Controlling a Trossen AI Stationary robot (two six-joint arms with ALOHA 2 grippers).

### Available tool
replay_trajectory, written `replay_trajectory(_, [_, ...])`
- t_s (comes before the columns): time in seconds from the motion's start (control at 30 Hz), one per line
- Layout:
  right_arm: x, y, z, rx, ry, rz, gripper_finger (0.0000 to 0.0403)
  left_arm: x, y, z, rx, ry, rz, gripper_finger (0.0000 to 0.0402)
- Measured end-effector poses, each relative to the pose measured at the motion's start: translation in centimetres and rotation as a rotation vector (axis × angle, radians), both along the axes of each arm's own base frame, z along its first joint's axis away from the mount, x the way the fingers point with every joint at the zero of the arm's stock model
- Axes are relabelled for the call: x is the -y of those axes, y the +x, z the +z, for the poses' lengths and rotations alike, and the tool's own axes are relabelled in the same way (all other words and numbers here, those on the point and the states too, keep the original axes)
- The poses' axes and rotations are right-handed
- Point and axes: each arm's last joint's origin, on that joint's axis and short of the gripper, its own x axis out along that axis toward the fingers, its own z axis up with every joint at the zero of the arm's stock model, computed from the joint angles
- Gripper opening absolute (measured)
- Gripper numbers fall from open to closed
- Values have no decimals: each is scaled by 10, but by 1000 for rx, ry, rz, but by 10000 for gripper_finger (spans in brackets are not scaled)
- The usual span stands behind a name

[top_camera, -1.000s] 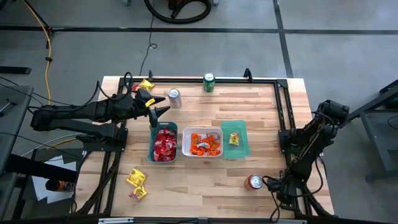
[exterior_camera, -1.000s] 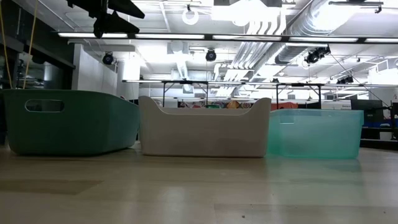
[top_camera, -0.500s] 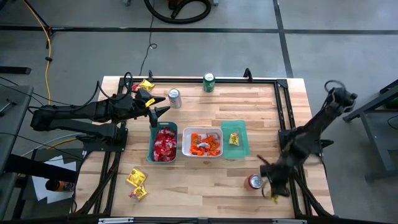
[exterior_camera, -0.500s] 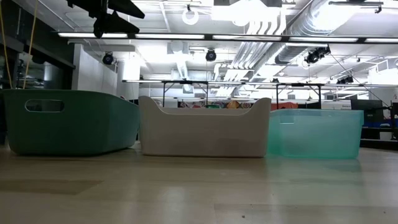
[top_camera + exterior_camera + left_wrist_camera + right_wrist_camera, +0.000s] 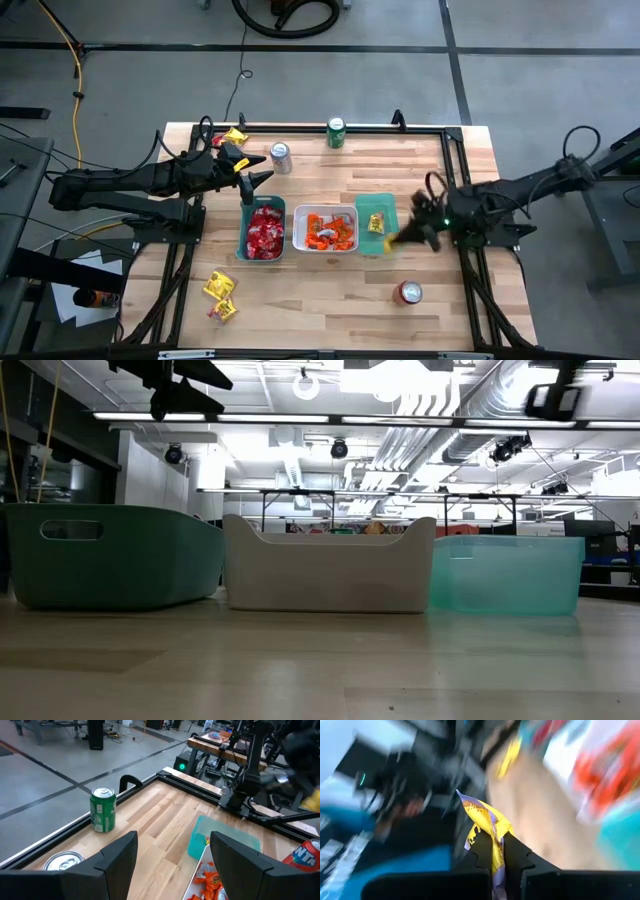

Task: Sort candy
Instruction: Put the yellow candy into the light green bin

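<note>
Swinging up from beside the red can [image 5: 409, 291], our right gripper [image 5: 398, 237] now hangs at the right edge of the teal tray [image 5: 391, 240], its jaws clenched on a yellow candy packet [image 5: 487, 831]. We keep our left gripper [image 5: 254, 179] where it was, jaws spread wide and empty above the green tray [image 5: 243, 222] of red candy [image 5: 265, 233]. Orange candy [image 5: 335, 230] fills the white tray [image 5: 298, 228]; one yellow piece [image 5: 375, 222] lies in the teal tray. More yellow packets [image 5: 221, 292] sit loose near the table's [image 5: 330, 300] front left.
</note>
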Motion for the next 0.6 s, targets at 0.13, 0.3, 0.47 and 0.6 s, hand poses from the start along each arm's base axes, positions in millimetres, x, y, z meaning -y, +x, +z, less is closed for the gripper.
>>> replay_trajectory(0.13, [18, 13, 1, 92, -241, -215, 4, 0, 0, 0, 0, 0, 0, 236])
replay_trajectory(0.3, [29, 31, 7, 47, -502, -243, 3, 0, 0, 0, 0, 0, 0, 236])
replay_trajectory(0.47, [27, 51, 28, -256, -787, -44, 2, 0, 0, 0, 0, 0, 0, 236])
replay_trajectory(0.6, [26, 67, 24, -466, -925, 114, 2, 0, 0, 0, 0, 1, 5, 236])
